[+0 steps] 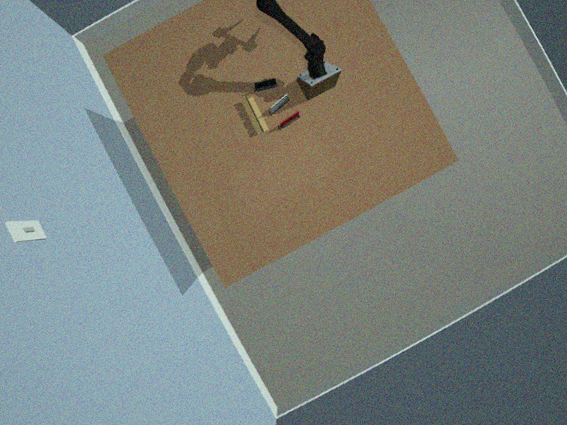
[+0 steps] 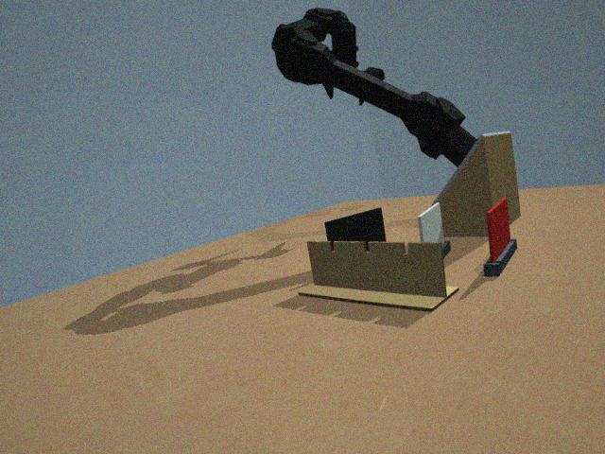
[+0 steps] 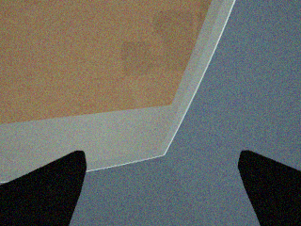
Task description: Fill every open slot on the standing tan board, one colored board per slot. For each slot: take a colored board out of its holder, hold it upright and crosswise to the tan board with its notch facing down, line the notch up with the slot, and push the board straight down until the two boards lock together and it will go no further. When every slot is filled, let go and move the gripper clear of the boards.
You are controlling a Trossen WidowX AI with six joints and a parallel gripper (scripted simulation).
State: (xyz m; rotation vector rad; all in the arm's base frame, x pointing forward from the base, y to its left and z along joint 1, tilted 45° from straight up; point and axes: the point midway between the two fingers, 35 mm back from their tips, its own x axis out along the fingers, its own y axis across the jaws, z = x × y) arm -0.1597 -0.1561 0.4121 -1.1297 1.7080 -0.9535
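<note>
Spread wide, with nothing between them, the fingers of my gripper [image 2: 346, 100] [image 3: 162, 153] stood nearest the lens in the wrist view, aimed toward a corner of the brown surface [image 1: 322, 186] [image 2: 293, 366] [image 3: 71, 56] and away from the work. Seen from the top, the tan board [image 1: 254, 107] [image 2: 376, 269] stood nearer the surface's left edge than its right, well in from the bottom corner, with three slots open. Black board [image 1: 265, 84] [image 2: 354, 225], white board [image 1: 279, 103] [image 2: 430, 223] and red board [image 1: 289, 120] [image 2: 498, 229] stood on its side toward the arm's pedestal [image 1: 324, 87] [image 2: 469, 205], upright and apart from it. No slot was filled, so the step in hand, as I judged it, was the first pickup. Correct procedure called for approaching from above, turning the wrist until the finger pads faced the chosen board's two broad faces, and centering before descent. I judged a grip high on the board best: it would leave the notch free and keep the tips off the dark holder [image 1: 282, 125] [image 2: 493, 269]. Closure needed to be even, since a one-sided touch could tip the board. Extraction needed to be straight up, with clearance over the tan board before any turn crosswise. Notch position could not be confirmed from these views and required checking before insertion.
</note>
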